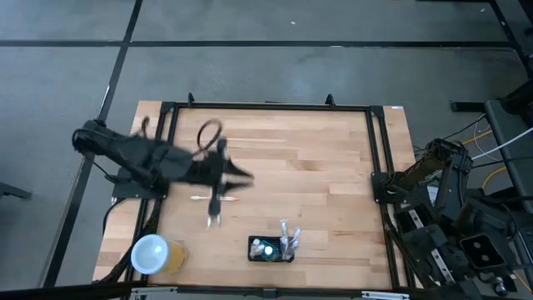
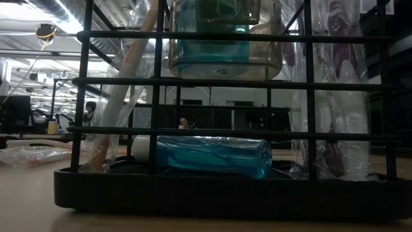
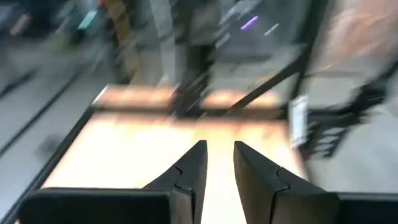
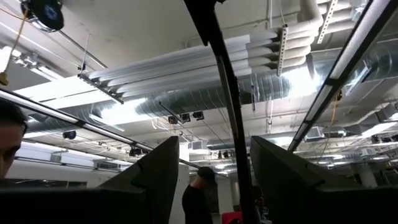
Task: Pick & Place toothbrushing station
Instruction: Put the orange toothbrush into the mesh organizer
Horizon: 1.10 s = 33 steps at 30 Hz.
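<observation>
Left gripper [image 1: 247,176] extended over the wooden table [image 1: 333,175], toward its middle; in the left wrist view its two dark fingers [image 3: 193,171] stand a narrow gap apart with bare tabletop showing between them, nothing held. Just on the near side of the gripper, toward the table's front edge, a toothbrush [image 1: 214,210] lies flat on the wood, apart from the fingertips. A looped cable [image 1: 208,133] rises from the arm behind the gripper.

Station [image 1: 271,249], a small black box, sits near the front edge of the table, ahead of and to the right of the left gripper and well apart from it. It holds a blue-green bottle [image 1: 268,249] and clear-wrapped items [image 1: 289,239]. In the low view the station's black bars and base [image 2: 219,193] fill the frame, with the bottle lying on its side within.

Cup [image 1: 152,254], yellow with a round white top, stands at the front left corner, well clear of the gripper and to the left of the station.

Right arm [image 1: 433,179] folded beyond the table's right edge; right gripper [image 4: 214,180] points up at the ceiling, fingers wide apart and empty. A person [image 4: 199,196] shows in the room beyond.
</observation>
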Motion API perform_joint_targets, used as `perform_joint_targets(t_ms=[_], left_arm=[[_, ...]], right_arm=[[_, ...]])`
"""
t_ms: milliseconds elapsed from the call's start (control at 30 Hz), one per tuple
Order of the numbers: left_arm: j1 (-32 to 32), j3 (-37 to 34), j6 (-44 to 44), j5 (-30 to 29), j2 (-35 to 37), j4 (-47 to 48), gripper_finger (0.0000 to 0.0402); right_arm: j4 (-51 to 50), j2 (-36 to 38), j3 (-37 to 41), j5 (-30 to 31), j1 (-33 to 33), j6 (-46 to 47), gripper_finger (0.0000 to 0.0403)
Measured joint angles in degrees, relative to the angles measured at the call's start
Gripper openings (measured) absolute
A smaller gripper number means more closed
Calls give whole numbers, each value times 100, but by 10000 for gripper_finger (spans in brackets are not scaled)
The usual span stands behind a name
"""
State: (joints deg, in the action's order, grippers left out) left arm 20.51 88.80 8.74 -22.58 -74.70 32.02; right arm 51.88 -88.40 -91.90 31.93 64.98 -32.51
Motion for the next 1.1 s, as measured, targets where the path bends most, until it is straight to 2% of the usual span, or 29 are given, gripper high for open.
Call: perform_joint_targets(t_ms=[100, 200, 333, 467, 567, 667, 867, 1100], left_arm=[[-561, 318, 891, -14, 4, 1489, 75], [-921, 228, 2121, 195, 17, 2774, 75], [-1029, -345, 4463, -116, 29, 4153, 75], [-935, -1291, 6518, -279, 22, 4799, 75], [-869, -2132, 7726, -94, 21, 4663, 75], [-865, -2938, 8288, 265, 18, 3970, 75], [-869, -4170, 8128, 731, 18, 2052, 76], [-1223, -4969, 7829, 804, 18, 1558, 113]], right_arm=[[2, 0, 0, -5, 46, -99, 201], [2, -22, 0, -2, 51, -162, 201], [-4, -90, 0, 0, 51, -247, 201], [-16, -120, 0, -3, 51, -270, 201], [-20, -122, 0, -3, 51, -275, 201], [-24, -122, 0, -3, 51, -334, 201], [-25, -122, 0, -5, 52, -282, 201], [-18, -122, 0, -165, 51, -110, 201]])
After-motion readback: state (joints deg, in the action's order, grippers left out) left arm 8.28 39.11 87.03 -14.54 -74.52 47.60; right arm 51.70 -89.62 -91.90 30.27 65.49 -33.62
